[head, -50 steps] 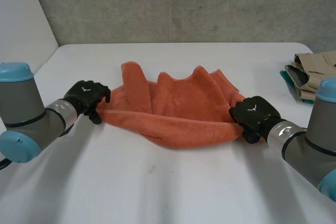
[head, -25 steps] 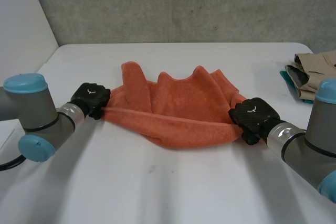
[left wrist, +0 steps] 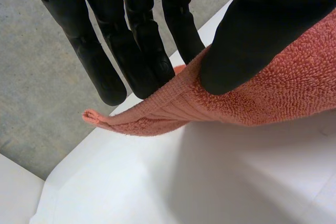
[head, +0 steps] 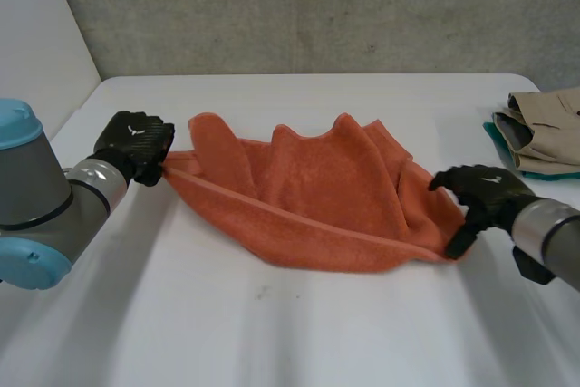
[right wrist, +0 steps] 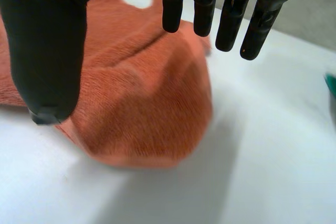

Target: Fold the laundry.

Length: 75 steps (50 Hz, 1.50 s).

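The orange towel lies rumpled across the middle of the white table, stretched between the two hands. The left hand pinches the towel's hemmed left corner between its thumb and straight fingers, holding that edge well above the table. The right hand is at the towel's right end. Its fingers are straight and spread above the cloth, grasping nothing, and its thumb tip is at the near right corner. Farther back on the right, a stack of folded clothes, beige over teal, sits well apart from the towel.
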{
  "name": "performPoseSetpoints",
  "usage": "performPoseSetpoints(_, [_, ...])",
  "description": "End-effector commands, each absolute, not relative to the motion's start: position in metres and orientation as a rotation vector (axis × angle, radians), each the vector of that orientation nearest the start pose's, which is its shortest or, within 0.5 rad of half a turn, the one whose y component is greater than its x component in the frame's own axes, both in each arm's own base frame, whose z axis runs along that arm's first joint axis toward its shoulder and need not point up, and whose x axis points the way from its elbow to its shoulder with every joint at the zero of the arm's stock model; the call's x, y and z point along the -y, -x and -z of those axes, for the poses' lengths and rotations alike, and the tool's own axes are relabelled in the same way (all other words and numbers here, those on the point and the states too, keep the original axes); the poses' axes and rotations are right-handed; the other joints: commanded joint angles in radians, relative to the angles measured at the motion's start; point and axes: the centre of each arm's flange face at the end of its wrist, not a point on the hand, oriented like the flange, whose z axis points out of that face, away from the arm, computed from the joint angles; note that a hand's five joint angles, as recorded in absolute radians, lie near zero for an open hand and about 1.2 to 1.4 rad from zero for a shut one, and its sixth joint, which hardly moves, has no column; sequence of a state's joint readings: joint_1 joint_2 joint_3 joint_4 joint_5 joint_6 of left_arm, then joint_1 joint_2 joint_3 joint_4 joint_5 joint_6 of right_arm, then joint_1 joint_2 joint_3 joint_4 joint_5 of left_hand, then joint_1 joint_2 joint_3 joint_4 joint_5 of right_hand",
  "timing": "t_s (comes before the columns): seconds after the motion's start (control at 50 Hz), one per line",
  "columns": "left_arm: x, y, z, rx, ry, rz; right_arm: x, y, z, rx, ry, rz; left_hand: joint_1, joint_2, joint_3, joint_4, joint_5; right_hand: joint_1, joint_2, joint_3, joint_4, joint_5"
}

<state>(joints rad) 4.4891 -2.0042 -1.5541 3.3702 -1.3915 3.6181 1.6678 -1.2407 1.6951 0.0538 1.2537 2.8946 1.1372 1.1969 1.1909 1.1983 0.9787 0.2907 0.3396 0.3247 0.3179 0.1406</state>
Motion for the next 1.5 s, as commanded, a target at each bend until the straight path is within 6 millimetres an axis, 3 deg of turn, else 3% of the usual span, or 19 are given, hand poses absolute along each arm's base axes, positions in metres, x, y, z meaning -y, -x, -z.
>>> performPoseSetpoints(0.02, [0.332, 0.224, -0.191, -2.179, -0.963, 2.010, 0.285, -0.172, -0.155, -2.442, 0.538, 1.407, 0.259, 0.199, 0.205, 0.198, 0.243, 0.029, -0.020, -0.005, 0.002, 0.005])
performPoseSetpoints(0.2, [0.340, 0.221, -0.201, -2.157, -0.927, 2.035, 0.279, -0.178, -0.143, -2.370, 0.743, 1.451, 0.259, 0.199, 0.205, 0.198, 0.243, 0.161, 0.112, 0.127, 0.134, 0.136])
performPoseSetpoints(0.4, [0.342, 0.221, -0.202, -2.153, -0.918, 2.041, 0.295, -0.180, -0.124, -2.370, 0.763, 1.462, 0.259, 0.199, 0.205, 0.198, 0.243, 0.328, 0.279, 0.294, 0.301, 0.304])
performPoseSetpoints(0.48, [0.344, 0.218, -0.203, -2.151, -0.908, 2.039, 0.306, -0.180, -0.118, -2.366, 0.766, 1.488, 0.259, 0.199, 0.205, 0.198, 0.243, 0.545, 0.496, 0.511, 0.518, 0.520])
performPoseSetpoints(0.5, [0.345, 0.217, -0.203, -2.148, -0.906, 2.042, 0.311, -0.179, -0.119, -2.366, 0.761, 1.514, 0.259, 0.199, 0.205, 0.198, 0.243, 0.924, 0.875, 0.890, 0.896, 0.899])
performPoseSetpoints(0.52, [0.345, 0.217, -0.204, -2.149, -0.901, 2.041, 0.314, -0.178, -0.121, -2.371, 0.751, 1.540, 0.259, 0.199, 0.205, 0.198, 0.243, 1.104, 1.055, 1.070, 1.077, 1.079])
performPoseSetpoints(0.58, [0.343, 0.216, -0.213, -2.140, -0.883, 2.068, 0.321, -0.174, -0.127, -2.387, 0.740, 1.613, 0.259, 0.199, 0.205, 0.198, 0.243, 1.106, 1.057, 1.072, 1.078, 1.081])
performPoseSetpoints(0.64, [0.334, 0.215, -0.229, -2.139, -0.866, 2.091, 0.324, -0.172, -0.151, -2.370, 0.744, 1.716, 0.259, 0.199, 0.205, 0.198, 0.243, 1.106, 1.057, 1.072, 1.078, 1.081])
performPoseSetpoints(0.7, [0.323, 0.213, -0.248, -2.135, -0.853, 2.109, 0.321, -0.168, -0.202, -2.291, 0.782, 1.897, 0.259, 0.199, 0.205, 0.198, 0.243, 1.106, 1.057, 1.072, 1.078, 1.081])
performPoseSetpoints(0.86, [0.266, 0.195, -0.348, -1.919, -0.772, 2.286, 0.281, -0.168, -0.327, -2.135, 1.055, 2.207, 0.259, 0.199, 0.205, 0.198, 0.243, 1.106, 1.057, 1.072, 1.078, 1.081])
performPoseSetpoints(0.92, [0.251, 0.191, -0.372, -1.816, -0.746, 2.355, 0.270, -0.167, -0.365, -2.101, 1.119, 2.296, 0.259, 0.199, 0.205, 0.198, 0.243, 1.106, 1.057, 1.072, 1.078, 1.081])
performPoseSetpoints(0.98, [0.237, 0.183, -0.394, -1.713, -0.704, 2.410, 0.266, -0.168, -0.382, -2.116, 1.173, 2.281, 0.259, 0.199, 0.205, 0.198, 0.243, 1.106, 1.057, 1.072, 1.078, 1.081])
performPoseSetpoints(1.04, [0.235, 0.179, -0.397, -1.694, -0.689, 2.412, 0.271, -0.169, -0.381, -2.158, 1.203, 2.209, 0.259, 0.199, 0.205, 0.198, 0.243, 1.106, 1.057, 1.072, 1.078, 1.081])
performPoseSetpoints(1.08, [0.238, 0.179, -0.393, -1.713, -0.693, 2.400, 0.281, -0.171, -0.375, -2.201, 1.229, 2.142, 0.259, 0.199, 0.205, 0.198, 0.243, 1.106, 1.057, 1.072, 1.078, 1.081])
performPoseSetpoints(1.16, [0.259, 0.181, -0.365, -1.839, -0.716, 2.309, 0.296, -0.184, -0.364, -2.205, 1.294, 2.077, 0.259, 0.199, 0.205, 0.198, 0.243, 1.106, 1.057, 1.072, 1.078, 1.081])
performPoseSetpoints(1.26, [0.300, 0.191, -0.317, -2.016, -0.771, 2.179, 0.320, -0.197, -0.332, -2.300, 1.352, 1.977, 0.259, 0.199, 0.205, 0.198, 0.243, 1.106, 1.057, 1.072, 1.078, 1.081])
performPoseSetpoints(1.36, [0.344, 0.207, -0.288, -2.033, -0.791, 2.173, 0.347, -0.211, -0.300, -2.348, 1.406, 1.924, 0.259, 0.199, 0.205, 0.198, 0.243, 1.106, 1.057, 1.072, 1.078, 1.081])
performPoseSetpoints(1.44, [0.389, 0.216, -0.289, -1.869, -0.709, 2.280, 0.377, -0.227, -0.297, -2.249, 1.370, 2.104, 0.259, 0.199, 0.205, 0.198, 0.243, 1.106, 1.057, 1.072, 1.078, 1.081])
performPoseSetpoints(1.5, [0.413, 0.231, -0.301, -1.699, -0.660, 2.392, 0.399, -0.244, -0.313, -2.038, 1.297, 2.380, 0.259, 0.199, 0.205, 0.198, 0.243, 1.106, 1.057, 1.072, 1.078, 1.081])
